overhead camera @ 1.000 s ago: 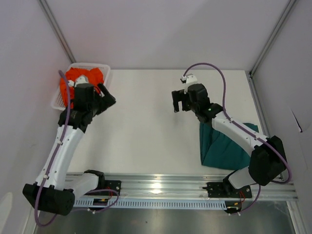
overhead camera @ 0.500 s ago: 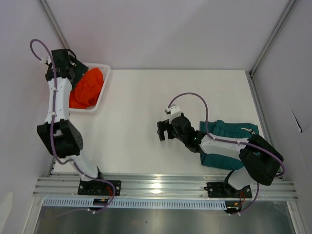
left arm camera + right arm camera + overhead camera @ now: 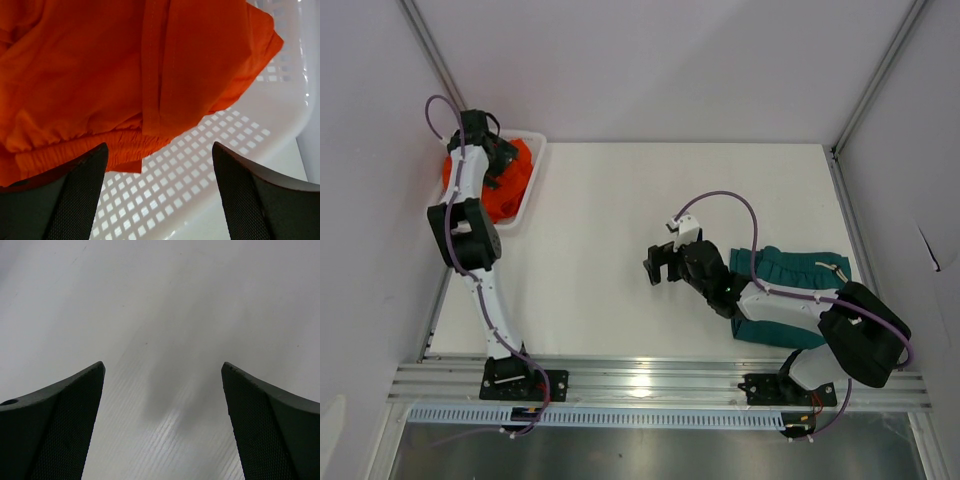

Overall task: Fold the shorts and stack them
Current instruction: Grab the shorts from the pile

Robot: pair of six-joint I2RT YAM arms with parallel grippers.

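Note:
The orange shorts [image 3: 506, 190] lie bunched in the white mesh basket [image 3: 533, 172] at the table's far left. In the left wrist view the orange shorts [image 3: 110, 75] fill the top, over the basket's mesh floor [image 3: 200, 170]. My left gripper [image 3: 496, 160] hangs over the basket, open and empty, just above the shorts. The teal shorts [image 3: 790, 290] lie folded near the table's right front, partly under my right arm. My right gripper [image 3: 660, 268] is open and empty over bare table left of the teal shorts.
The white table [image 3: 620, 220] has metal frame posts at its back corners and white walls on three sides. An aluminium rail [image 3: 650, 385] runs along the near edge, with both arm bases bolted to it.
My left arm swung back and down over the basket, and the gripper now hangs just above the orange shorts. My right arm drew back toward the table's front.

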